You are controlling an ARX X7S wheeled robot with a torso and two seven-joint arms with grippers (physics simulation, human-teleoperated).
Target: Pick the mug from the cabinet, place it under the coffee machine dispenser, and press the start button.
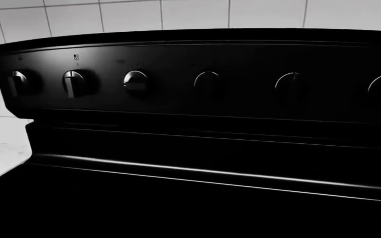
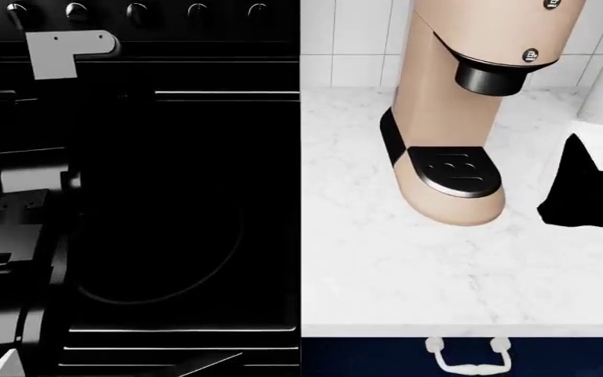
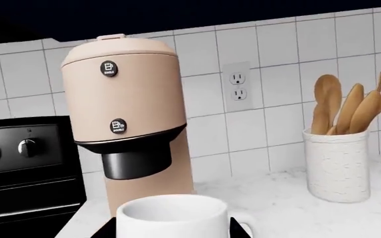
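In the right wrist view the white mug (image 3: 172, 215) sits upright between my right gripper's (image 3: 170, 231) black fingers (image 3: 105, 230), which are shut on its sides, with its handle off to one side. It is in front of the beige coffee machine (image 3: 127, 89), below and short of the black dispenser (image 3: 136, 161). Two round buttons (image 3: 117, 125) mark the machine's front. In the head view my right gripper (image 2: 584, 192) hovers right of the black drip tray (image 2: 451, 169), under the dispenser (image 2: 490, 78). My left arm (image 2: 9, 236) lies over the black stove, its jaws lost in the dark.
A black stove (image 2: 176, 196) with a row of knobs (image 1: 135, 82) fills the left. A white speckled canister (image 3: 337, 163) with wooden utensils stands right of the machine. The white marble counter (image 2: 385, 275) ends at its front edge above a white drawer handle (image 2: 469, 357).
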